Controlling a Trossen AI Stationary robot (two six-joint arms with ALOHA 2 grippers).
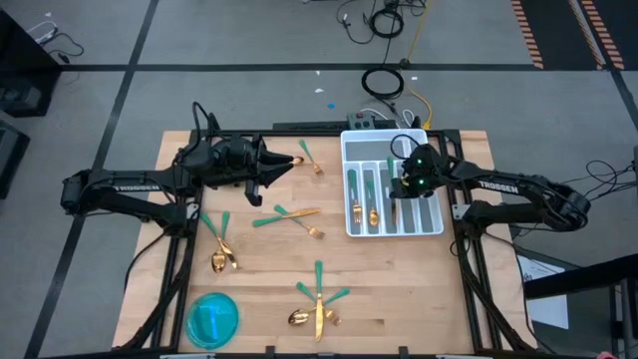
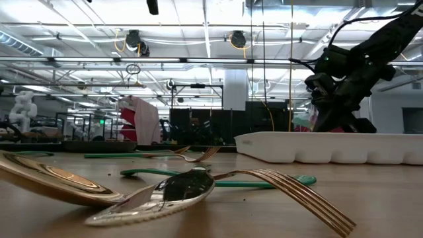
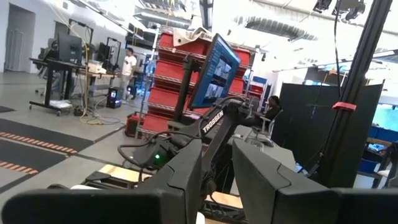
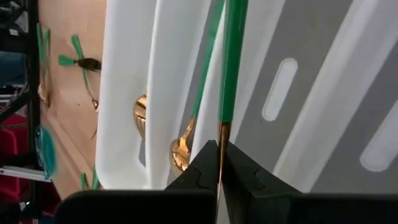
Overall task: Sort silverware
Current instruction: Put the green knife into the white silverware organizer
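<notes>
overhead, right hand (image 1: pixel 395 191) pinches a knife (image 4: pixel 231 68) above the tray (image 1: pixel 431 227); left hand (image 1: pixel 267 178) half-open, empty.

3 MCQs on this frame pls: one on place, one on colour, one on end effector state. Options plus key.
1. Where is the white tray?
A. near the left arm
B. on the table's right side, under the right end effector
C. on the blue plate

2. What colour are the silverware handles?
A. green
B. red
C. black

3. What is the right end effector doing?
A. open over bare table
B. shut on nothing
C. shut on a green-handled piece over the tray

Key:
1 B, the high view shows the tray at the right with the right arm above it.
2 A, every loose piece on the wood has a slim green handle.
3 C, the right wrist view shows the fingers closed on the gold end of a piece whose green handle points out over the tray.
</notes>
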